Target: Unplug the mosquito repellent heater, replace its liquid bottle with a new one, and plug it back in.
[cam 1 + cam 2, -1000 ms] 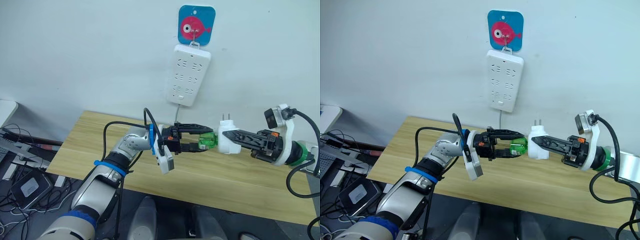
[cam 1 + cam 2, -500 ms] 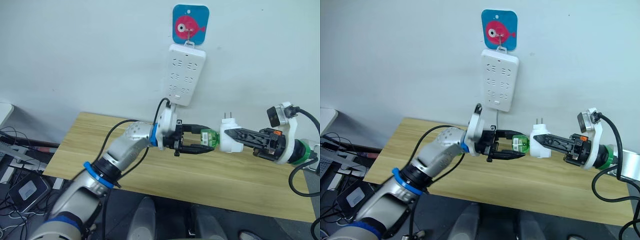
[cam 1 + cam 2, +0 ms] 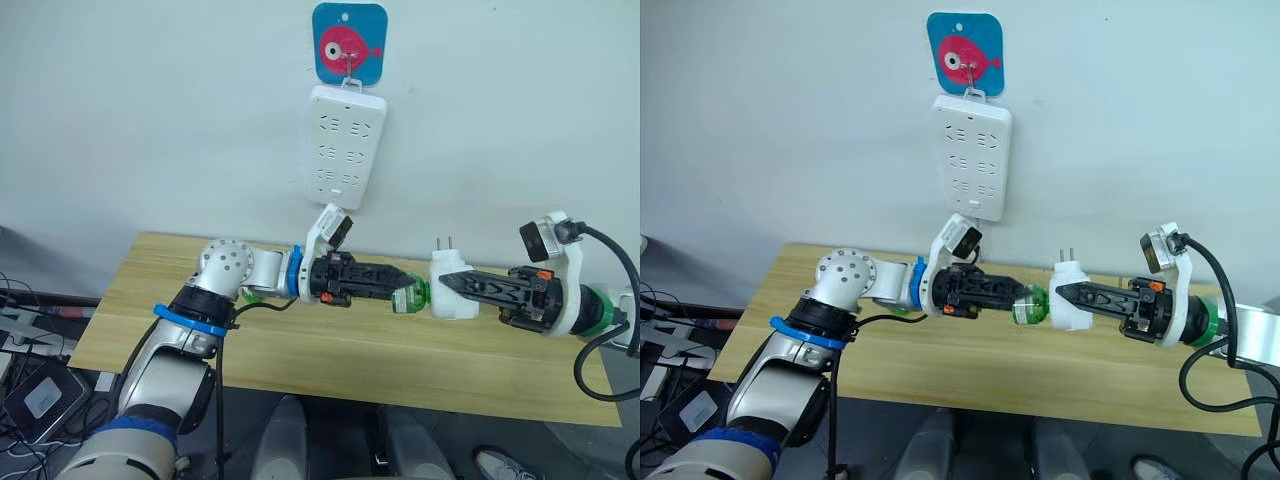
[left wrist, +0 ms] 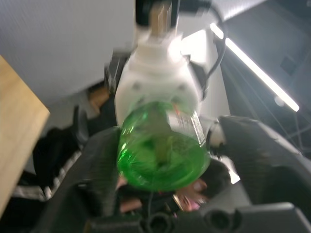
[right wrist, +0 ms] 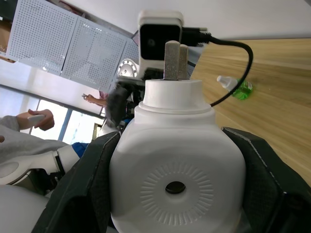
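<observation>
Left claw [image 3: 400, 289] has rolled over since a second ago, letting go of green bottle [image 3: 410, 297] between turns, screwing it into heater [image 3: 452, 297] pinched by right claw [image 3: 455, 285], frame centre; refit nearly done.

Plain pale wall [image 3: 150, 110] behind everything, kind of bluish-white. A square blue plaque with a pink fish [image 3: 349, 43] hangs up high on it, and a long white power strip [image 3: 345, 146] dangles from its hook, cord running down behind the bench. The bench [image 3: 330, 350] is light wood with visible grain, pushed up to the wall. Down on the floor off the bench's left end there's a mess of black cables [image 3: 30, 310] and a dark flat box [image 3: 40, 370]. The right wrist view catches white pegboard panels [image 5: 63, 48], a bright window [image 5: 73, 131], and a person's grey sleeve [image 5: 19, 128]. The left wrist view shows a long strip light [image 4: 257, 73] overhead.
</observation>
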### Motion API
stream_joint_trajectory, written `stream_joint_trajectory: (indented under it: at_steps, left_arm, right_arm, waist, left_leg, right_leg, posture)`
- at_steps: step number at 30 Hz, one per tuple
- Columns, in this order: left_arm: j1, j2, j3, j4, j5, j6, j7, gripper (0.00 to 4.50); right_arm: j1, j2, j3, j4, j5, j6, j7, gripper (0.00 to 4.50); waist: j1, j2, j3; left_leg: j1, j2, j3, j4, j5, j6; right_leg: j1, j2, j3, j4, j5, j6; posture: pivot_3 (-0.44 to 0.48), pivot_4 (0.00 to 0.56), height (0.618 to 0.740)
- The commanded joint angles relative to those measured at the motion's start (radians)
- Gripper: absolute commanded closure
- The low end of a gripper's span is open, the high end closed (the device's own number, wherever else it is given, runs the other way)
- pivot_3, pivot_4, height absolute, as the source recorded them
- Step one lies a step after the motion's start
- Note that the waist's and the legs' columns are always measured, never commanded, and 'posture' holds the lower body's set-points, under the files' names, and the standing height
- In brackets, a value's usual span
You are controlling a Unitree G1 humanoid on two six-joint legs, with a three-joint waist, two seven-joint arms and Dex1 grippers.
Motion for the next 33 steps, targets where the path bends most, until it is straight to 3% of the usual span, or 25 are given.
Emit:
stream_joint_trajectory:
  at_steps: [1, 5, 10, 13, 15, 18, 21, 26, 33]
  left_arm:
    - [0.012, 0.001, 0.071, -0.009, 0.035, 0.028, 0.004, 0.02]
    - [0.027, 0.052, 0.074, -0.048, 0.191, -0.065, -0.081, 0.02]
    - [0.088, 0.155, 0.023, -0.225, 0.481, -0.443, -0.331, 0.02]
    - [0.176, 0.131, -0.018, -0.347, 0.804, -1.044, -0.475, 0.02]
    - [0.205, 0.074, -0.035, -0.293, 0.995, -1.495, -0.536, 0.02]
    - [0.193, -0.03, -0.005, -0.131, 1.138, -2.023, -0.537, 0.02]
    - [0.173, -0.084, 0.0, 0.019, 1.216, -2.373, -0.504, 0.02]
    - [0.133, -0.139, 0.007, 0.196, 1.371, -2.664, -0.363, 0.02]
    - [0.067, -0.193, 0.06, 0.294, 1.575, -2.798, -0.143, 0.02]
  right_arm:
    - [0.006, -0.008, -0.039, -0.014, 0.009, -0.01, 0.004, 1.53]
    - [0.007, -0.007, -0.053, 0.001, 0.009, -0.01, -0.006, 1.53]
    - [0.009, 0.001, -0.081, 0.026, 0.009, -0.008, -0.022, 1.53]
    - [0.001, 0.003, -0.089, 0.043, 0.009, 0.005, -0.019, 1.53]
    - [-0.011, 0.006, -0.086, 0.056, 0.009, 0.012, -0.021, 1.53]
    - [-0.032, 0.018, -0.08, 0.073, 0.009, 0.017, -0.033, 1.53]
    - [-0.055, 0.038, -0.074, 0.075, 0.009, 0.017, -0.043, 1.53]
    - [-0.07, 0.066, -0.074, 0.057, 0.009, 0.019, -0.047, 1.53]
    - [-0.075, 0.087, -0.065, 0.027, 0.009, 0.008, -0.057, 1.53]
  waist:
    - [0.002, 0.0, 0.0]
    - [0.002, 0.0, 0.0]
    - [0.007, 0.0, 0.0]
    - [0.018, 0.0, 0.0]
    - [0.032, 0.001, -0.001]
    - [0.056, 0.001, -0.001]
    - [0.075, 0.001, -0.001]
    - [0.093, 0.001, 0.0]
    - [0.103, 0.001, -0.001]
  left_leg:
    - [0.0, 0.0, 0.0, 0.0, 0.0, 0.0]
    - [0.0, 0.0, 0.001, 0.0, 0.0, 0.0]
    - [0.0, 0.0, 0.003, -0.002, 0.0, 0.0]
    - [0.0, 0.0, 0.005, -0.005, 0.001, -0.001]
    - [0.001, 0.0, 0.009, -0.008, 0.002, -0.003]
    - [0.0, 0.0, 0.011, -0.01, 0.001, -0.002]
    - [0.0, 0.0, 0.013, -0.01, 0.001, -0.002]
    - [0.0, 0.0, 0.014, -0.009, 0.001, -0.001]
    - [0.0, -0.001, 0.014, -0.008, 0.001, -0.001]
  right_leg:
    - [0.0, 0.0, 0.0, 0.0, 0.0, 0.0]
    - [0.0, 0.0, 0.001, 0.0, 0.0, 0.0]
    - [-0.001, -0.001, 0.003, -0.001, 0.002, -0.004]
    - [-0.001, -0.002, 0.004, -0.004, 0.003, -0.005]
    - [-0.001, -0.003, 0.006, -0.009, 0.003, -0.006]
    - [-0.001, -0.003, 0.006, -0.014, 0.005, -0.006]
    - [-0.001, -0.003, 0.008, -0.016, 0.006, -0.006]
    - [-0.001, -0.004, 0.01, -0.016, 0.008, -0.004]
    - [-0.001, -0.004, 0.01, -0.015, 0.009, -0.002]
  posture:
    - [0.225, 0.233, 0.74]
    - [0.218, 0.228, 0.74]
    - [0.224, 0.225, 0.74]
    - [0.236, 0.222, 0.74]
    - [0.24, 0.222, 0.74]
    - [0.244, 0.221, 0.74]
    - [0.239, 0.224, 0.74]
    - [0.231, 0.225, 0.74]
    - [0.226, 0.228, 0.74]
